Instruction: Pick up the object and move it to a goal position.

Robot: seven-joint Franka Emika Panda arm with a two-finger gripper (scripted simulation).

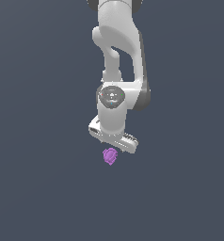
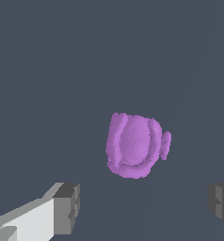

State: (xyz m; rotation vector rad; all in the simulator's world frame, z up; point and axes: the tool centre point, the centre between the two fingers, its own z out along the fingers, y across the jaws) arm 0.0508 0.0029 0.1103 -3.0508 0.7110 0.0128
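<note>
Grey ground, purple object (image 2: 134, 146) (ridged, lumpy)

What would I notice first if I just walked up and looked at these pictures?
First, the bright purple lumpy object, the only colour on the plain dark grey floor. Next, the big white robot arm coming down from above, with its tool right over the object. In the wrist view, the tool's two fingers stand wide apart, touching nothing.

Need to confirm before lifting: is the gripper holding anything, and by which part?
Nothing is held. The gripper is open, fingers apart, clear of the purple object.
</note>
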